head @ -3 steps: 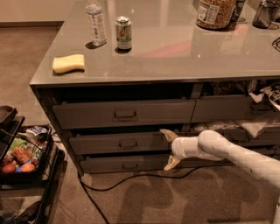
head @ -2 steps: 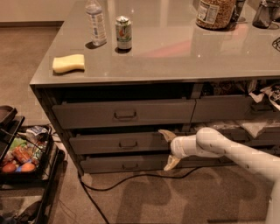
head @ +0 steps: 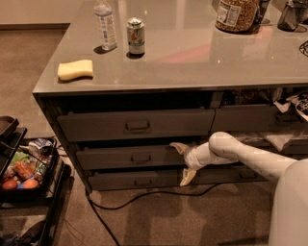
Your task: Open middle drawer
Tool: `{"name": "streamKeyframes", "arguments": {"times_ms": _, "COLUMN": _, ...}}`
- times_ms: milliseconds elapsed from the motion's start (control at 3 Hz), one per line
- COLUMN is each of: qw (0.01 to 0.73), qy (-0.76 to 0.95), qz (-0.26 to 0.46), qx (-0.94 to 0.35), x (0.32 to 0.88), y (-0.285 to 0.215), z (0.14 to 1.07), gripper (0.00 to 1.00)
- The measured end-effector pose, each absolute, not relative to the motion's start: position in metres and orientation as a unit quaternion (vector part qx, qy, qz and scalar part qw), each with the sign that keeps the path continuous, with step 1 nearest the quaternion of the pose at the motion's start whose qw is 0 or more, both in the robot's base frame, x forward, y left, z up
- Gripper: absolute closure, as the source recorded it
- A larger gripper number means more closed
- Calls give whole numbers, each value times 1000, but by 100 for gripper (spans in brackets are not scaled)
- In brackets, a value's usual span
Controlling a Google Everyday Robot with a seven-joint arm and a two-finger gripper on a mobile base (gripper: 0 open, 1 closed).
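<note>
Dark-grey and flat-fronted, the middle drawer (head: 110,158) sat second of three stacked drawer fronts under the left part of the counter (head: 192,57), with one small loop handle (head: 140,157) at its centre. At that drawer's right end was the gripper (head: 183,162), carried on a white arm (head: 250,157) that came in from the drawer's right. Its two fingers were spread wide with nothing between them. The upper fingertip (head: 178,147) lay at the drawer's top edge, and the lower one (head: 186,178) hung over the front beneath. I could not tell whether the upper one touched the drawer.

Directly above the middle drawer was the one taller drawer front (head: 96,126), and directly below it the one slimmest front (head: 110,181). A dark gap ran along the middle drawer's upper edge.

Higher above the drawer, on the countertop, stood one water bottle (head: 105,24), one can (head: 136,36) and one yellow sponge (head: 75,69), with one jar (head: 236,13) up to the right. Left of the drawer, one black cart (head: 60,175) held packaged food. In front of the drawer stretched carpet (head: 192,218), crossed by one black cable (head: 144,194).
</note>
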State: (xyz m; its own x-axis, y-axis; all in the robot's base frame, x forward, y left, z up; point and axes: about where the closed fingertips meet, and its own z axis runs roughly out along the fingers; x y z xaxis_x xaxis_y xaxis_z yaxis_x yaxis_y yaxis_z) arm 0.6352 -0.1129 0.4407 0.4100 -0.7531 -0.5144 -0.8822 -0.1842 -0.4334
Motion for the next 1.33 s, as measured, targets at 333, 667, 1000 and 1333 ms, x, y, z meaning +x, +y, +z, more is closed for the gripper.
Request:
{"name": "streamKeyframes", "arguments": {"times_ms": 333, "qw": 354, "qy": 534, "qz": 85, "qx": -764, "x": 636, "y": -110, "z": 436, "gripper": 0}}
{"name": "streamKeyframes", "arguments": {"times_ms": 667, "qw": 342, "qy": 515, "qz": 69, "qx": -783, "x": 647, "y": -112, "z": 422, "gripper": 0}}
{"name": "streamKeyframes", "arguments": {"times_ms": 1000, "qw": 351, "qy": 489, "qz": 56, "qx": -797, "x": 658, "y": -111, "z": 415, "gripper": 0}}
{"name": "streamKeyframes", "arguments": {"times_ms": 1333, "qw": 351, "qy": 487, "qz": 54, "qx": -798, "x": 658, "y": -111, "z": 415, "gripper": 0}}
